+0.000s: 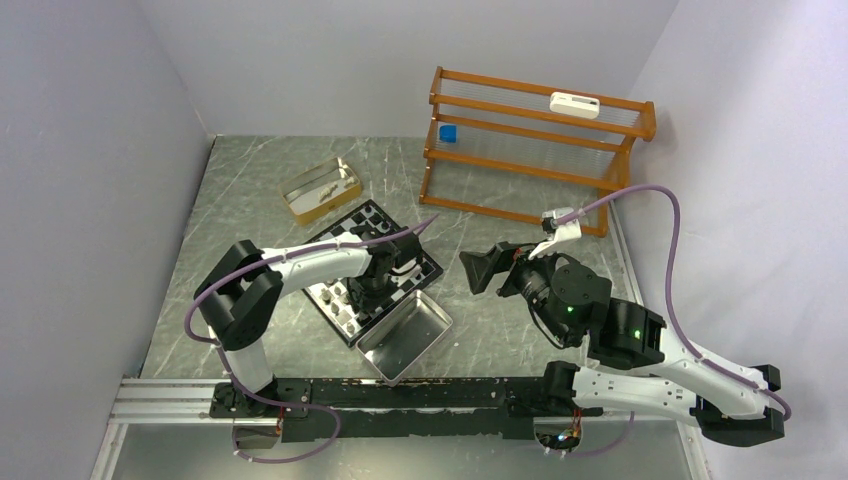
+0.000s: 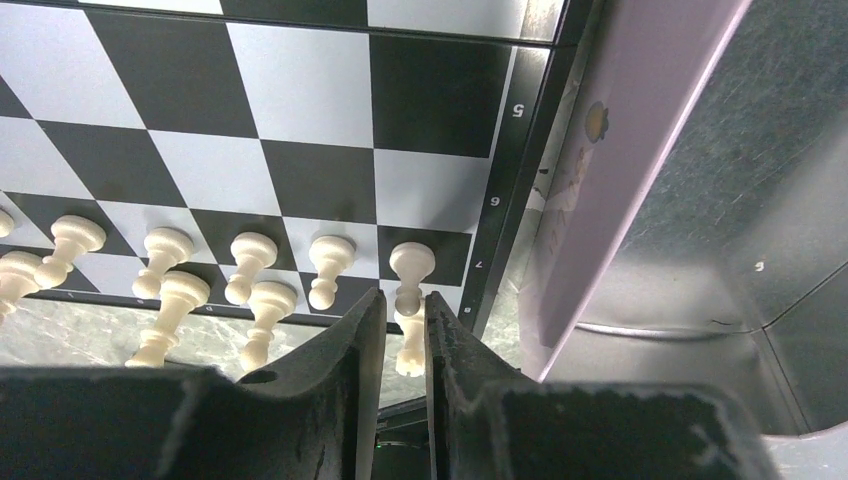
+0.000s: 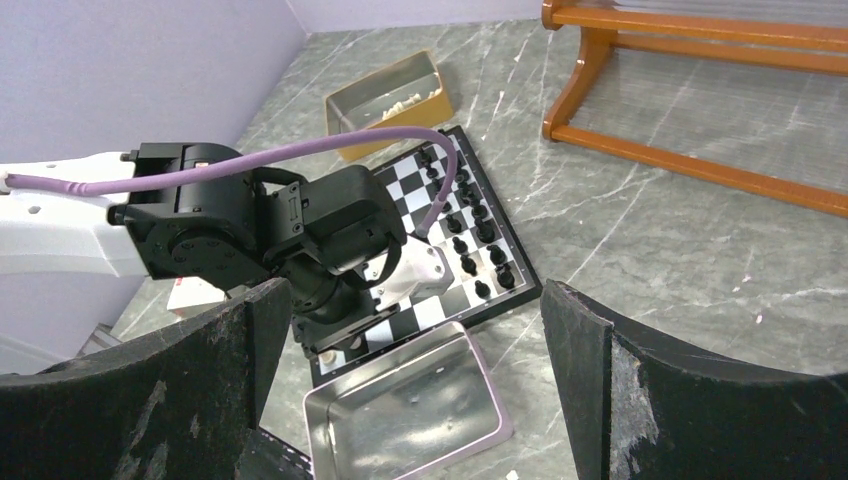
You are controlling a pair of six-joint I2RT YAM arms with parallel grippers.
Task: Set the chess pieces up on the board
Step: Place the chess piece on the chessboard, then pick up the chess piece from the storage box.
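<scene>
Bracketing cream piece point(image 2: 410, 350), left end effector point(image 2: 404, 306) barely parted.

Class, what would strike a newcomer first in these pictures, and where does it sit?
The left gripper hangs low over the chessboard edge, fingers close either side of a cream chess piece beside a row of cream pawns. Next to the board lies a shiny metal tray, and right of that the right gripper hangs wide open.
</scene>
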